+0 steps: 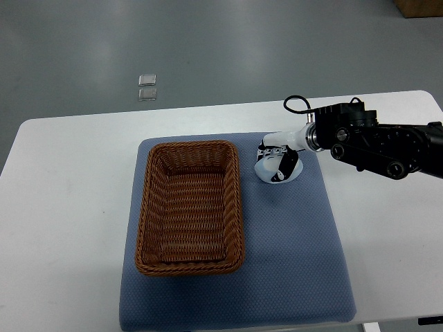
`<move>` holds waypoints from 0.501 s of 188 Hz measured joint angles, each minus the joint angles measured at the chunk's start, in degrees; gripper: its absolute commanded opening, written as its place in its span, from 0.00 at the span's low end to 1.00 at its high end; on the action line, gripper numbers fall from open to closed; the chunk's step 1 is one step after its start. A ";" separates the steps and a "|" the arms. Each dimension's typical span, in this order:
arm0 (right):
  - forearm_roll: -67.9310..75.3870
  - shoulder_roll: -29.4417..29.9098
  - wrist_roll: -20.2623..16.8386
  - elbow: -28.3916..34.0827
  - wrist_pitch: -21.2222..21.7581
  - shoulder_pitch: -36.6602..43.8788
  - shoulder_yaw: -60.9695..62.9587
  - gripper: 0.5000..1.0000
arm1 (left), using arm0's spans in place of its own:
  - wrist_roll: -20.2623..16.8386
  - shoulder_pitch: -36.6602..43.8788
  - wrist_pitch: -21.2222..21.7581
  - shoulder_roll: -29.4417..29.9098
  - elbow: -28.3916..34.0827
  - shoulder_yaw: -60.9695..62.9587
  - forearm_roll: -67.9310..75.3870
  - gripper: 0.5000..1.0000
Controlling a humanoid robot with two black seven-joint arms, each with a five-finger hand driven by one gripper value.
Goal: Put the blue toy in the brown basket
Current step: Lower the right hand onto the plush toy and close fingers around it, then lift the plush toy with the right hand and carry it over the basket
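Top view: I read this from my near edge outward, and only the right arm shows; the left is out of frame.
Mat: a blue cloth pad on the white table, which I take as a soft, non-slip base for the work.
Brown basket: it sits on the mat's left half, long side running away from me, mouth up and nothing inside, so I judge the drop is still to come.
Blue toy: I can make it out. It lies under the hand, just right of the basket's far corner on the mat.
Right hand: reaching in from the right, palm down, fingers curled over that spot. Whether they actually grip the toy I cannot tell.
Why so placed: the hand stands just beside the basket, so I expect only a short carry leftward over the rim.
Far floor: two small clear squares lie beyond the table, unrelated as far as I can judge.
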 measured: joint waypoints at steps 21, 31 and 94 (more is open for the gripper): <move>0.43 -0.82 0.71 0.64 -0.10 1.02 0.59 0.00 | 0.00 0.00 0.00 0.00 0.01 -0.02 0.00 1.00; 0.77 -1.48 0.82 1.27 0.09 2.13 0.71 0.00 | 0.00 0.00 0.00 0.00 -0.04 -0.02 0.00 1.00; 10.92 -6.39 0.87 12.17 1.95 11.54 3.02 0.04 | 0.00 -0.01 0.00 0.00 0.02 -0.02 -0.04 1.00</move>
